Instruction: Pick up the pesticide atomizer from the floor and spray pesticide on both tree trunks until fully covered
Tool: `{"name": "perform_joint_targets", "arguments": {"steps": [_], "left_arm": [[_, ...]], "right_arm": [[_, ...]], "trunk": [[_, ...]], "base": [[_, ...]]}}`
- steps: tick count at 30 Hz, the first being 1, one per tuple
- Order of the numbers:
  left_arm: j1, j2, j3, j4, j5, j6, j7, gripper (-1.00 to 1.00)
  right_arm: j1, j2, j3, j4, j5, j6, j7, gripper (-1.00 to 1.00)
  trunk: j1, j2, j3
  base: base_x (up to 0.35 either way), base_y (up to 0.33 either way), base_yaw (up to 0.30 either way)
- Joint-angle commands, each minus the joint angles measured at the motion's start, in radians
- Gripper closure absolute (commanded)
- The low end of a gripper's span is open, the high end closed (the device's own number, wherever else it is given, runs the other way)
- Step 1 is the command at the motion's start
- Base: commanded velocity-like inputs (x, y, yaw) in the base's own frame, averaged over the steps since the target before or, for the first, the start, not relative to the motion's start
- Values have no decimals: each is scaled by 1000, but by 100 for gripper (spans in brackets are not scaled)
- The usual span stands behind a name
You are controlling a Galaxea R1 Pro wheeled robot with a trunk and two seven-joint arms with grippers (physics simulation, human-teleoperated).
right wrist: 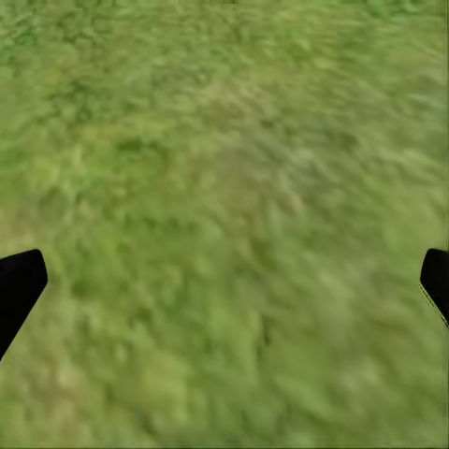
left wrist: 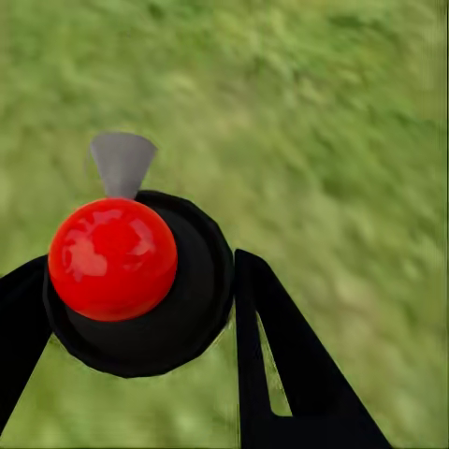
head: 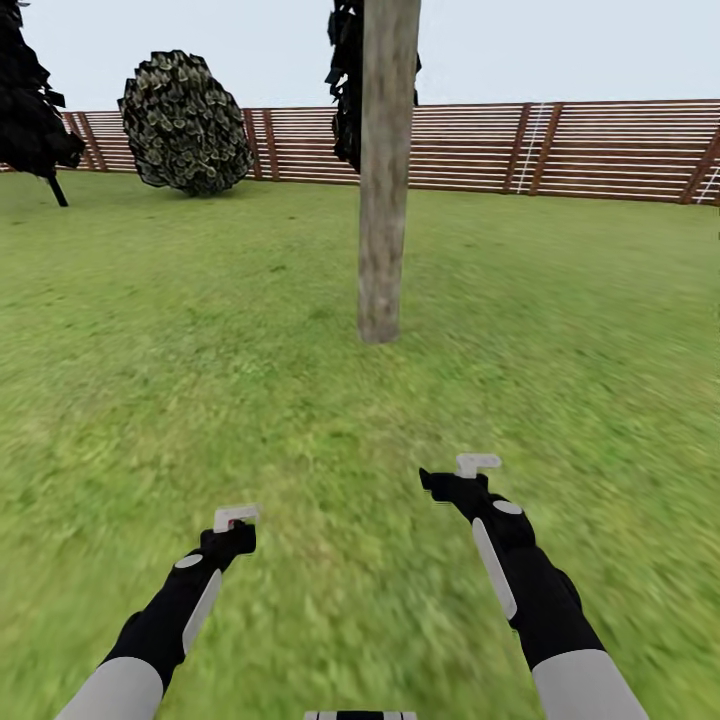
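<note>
My left gripper (head: pixel 235 518) is shut on the pesticide atomizer (left wrist: pixel 140 281), a small round black body with a glossy red dome and a grey nozzle, held between the black fingers (left wrist: pixel 290 365) low over the grass. My right gripper (head: pixel 478 464) hovers open over the lawn. In the right wrist view its fingertips (right wrist: pixel 19 285) sit at the frame's far edges with only grass between them. One tree trunk (head: pixel 385 180), thick, bare and pale grey-brown, stands straight ahead, its base (head: pixel 378 325) some way beyond both grippers. No white specks show on it.
A brown slat fence (head: pixel 560 150) closes the garden's far side. A round leafy shrub (head: pixel 185 125) stands at the back left, a dark tree (head: pixel 30 100) at the far left edge. Dark foliage (head: pixel 345 90) hangs behind the trunk. Flat lawn (head: pixel 560 330) lies all around.
</note>
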Motion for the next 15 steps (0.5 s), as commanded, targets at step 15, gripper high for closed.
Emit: {"name": "perform_joint_targets", "arguments": {"steps": [15], "left_arm": [[0, -1, 0, 0, 0, -1, 0, 100]], "right_arm": [[0, 0, 0, 0, 0, 0, 0, -100]], "trunk": [[0, 0, 1]], "base": [[338, 0, -66]]}}
